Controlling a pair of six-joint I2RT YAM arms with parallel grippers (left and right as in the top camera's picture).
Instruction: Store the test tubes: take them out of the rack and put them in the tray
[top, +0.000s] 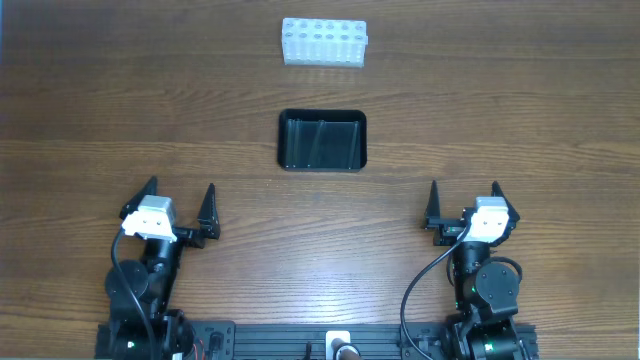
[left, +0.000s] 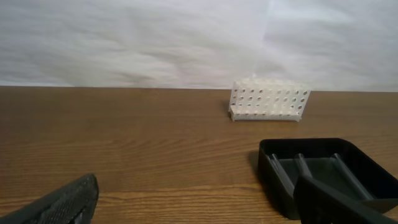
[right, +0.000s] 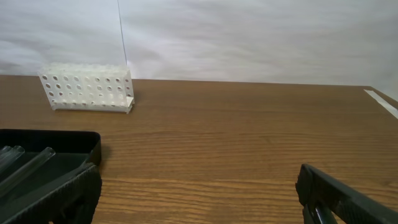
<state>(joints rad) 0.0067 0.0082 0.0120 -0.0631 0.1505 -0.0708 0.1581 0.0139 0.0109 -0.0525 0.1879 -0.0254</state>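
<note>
Tubes (left: 301, 165) lying in black tray (top: 285, 140), mid-bench | rack (top: 323, 43) by far edge, looks emptied, hard to confirm | task judged nearly or fully done | left hand (top: 180, 190), right hand (top: 465, 190) by near edge, fingers apart, holding nothing

bare table (top: 500, 120) either side of tray (top: 322, 140), open wood between tray and rack (top: 323, 43)

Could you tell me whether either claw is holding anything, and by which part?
Nothing is held: left claw and right claw are both open.
</note>
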